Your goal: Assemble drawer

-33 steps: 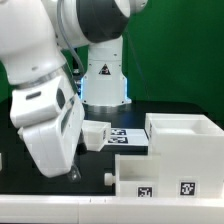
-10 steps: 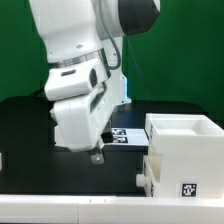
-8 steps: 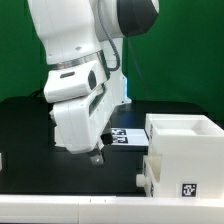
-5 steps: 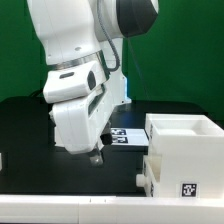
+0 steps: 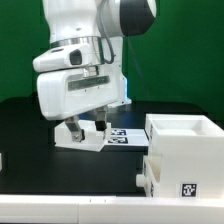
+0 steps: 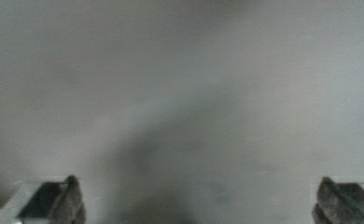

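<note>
The tall white casing (image 5: 184, 130) stands at the exterior view's right, open on top. A white tray (image 5: 176, 174) with a black-and-white tag and a small knob on its side sits low at the casing's left side. A smaller white tray (image 5: 78, 141) lies on the black table beside the marker board. My gripper (image 5: 85, 127) hangs just above this small tray, fingers apart. In the wrist view the two fingertips (image 6: 51, 198) stand at the far sides with only blurred grey between them. The gripper is open and empty.
The marker board (image 5: 121, 136) lies flat on the black table (image 5: 30, 130) between the small tray and the casing. A small white piece (image 5: 2, 160) shows at the exterior view's left edge. A white strip runs along the table's front edge.
The arm has turned and lifted. The gripper moved from low near the table's front back toward the exterior view's right, over the small tray. The casing has not moved, but its tray has slid right, into it.
</note>
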Tool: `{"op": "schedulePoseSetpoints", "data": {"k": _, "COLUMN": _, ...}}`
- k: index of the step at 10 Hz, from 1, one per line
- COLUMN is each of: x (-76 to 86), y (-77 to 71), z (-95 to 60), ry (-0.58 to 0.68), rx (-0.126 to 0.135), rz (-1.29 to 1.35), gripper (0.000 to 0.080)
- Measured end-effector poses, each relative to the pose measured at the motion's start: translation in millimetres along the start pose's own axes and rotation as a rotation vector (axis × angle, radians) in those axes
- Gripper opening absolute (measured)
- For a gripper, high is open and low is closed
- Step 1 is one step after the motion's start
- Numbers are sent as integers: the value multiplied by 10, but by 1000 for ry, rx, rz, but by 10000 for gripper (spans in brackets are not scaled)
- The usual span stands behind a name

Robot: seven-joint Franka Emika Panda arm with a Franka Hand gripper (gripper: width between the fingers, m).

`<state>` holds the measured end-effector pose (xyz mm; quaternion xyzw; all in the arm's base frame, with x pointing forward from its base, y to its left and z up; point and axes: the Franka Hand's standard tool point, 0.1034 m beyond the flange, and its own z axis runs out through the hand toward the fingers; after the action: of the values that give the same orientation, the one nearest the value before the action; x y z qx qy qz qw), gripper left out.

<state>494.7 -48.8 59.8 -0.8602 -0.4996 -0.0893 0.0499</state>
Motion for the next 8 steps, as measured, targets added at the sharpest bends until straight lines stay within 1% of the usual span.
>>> {"op": "schedulePoseSetpoints", "data": {"k": 1, "x": -1, "y": 38, "z": -9, "ry": 2, "rx": -3, "rz": 2, "gripper": 649}}
{"op": "schedulePoseSetpoints", "data": {"k": 3, "x": -9, "y": 21, "z": 6, "ry": 1, "rx": 1, "rz": 3, "gripper": 649}}
{"op": "schedulePoseSetpoints", "data": {"k": 4, "x": -36, "y": 37, "z": -3, "ry": 2, "rx": -14, "rz": 20, "gripper": 649}}
{"op": "schedulePoseSetpoints", "data": {"k": 5, "x": -131, "y": 34, "z": -29, "ry": 2, "rx": -55, "rz": 72, "gripper": 649}}
{"op": "schedulePoseSetpoints", "data": {"k": 6, "x": -235, "y": -72, "z": -72, "ry": -3, "rx": -92, "rz": 198, "gripper": 649}}
{"op": "schedulePoseSetpoints", "data": {"k": 7, "x": -268, "y": -227, "z": -134, "ry": -2, "rx": -133, "rz": 354, "gripper": 649}}
{"op": "schedulePoseSetpoints", "data": {"k": 8, "x": -231, "y": -367, "z": -148, "ry": -8, "rx": -116, "rz": 477, "gripper": 649}}
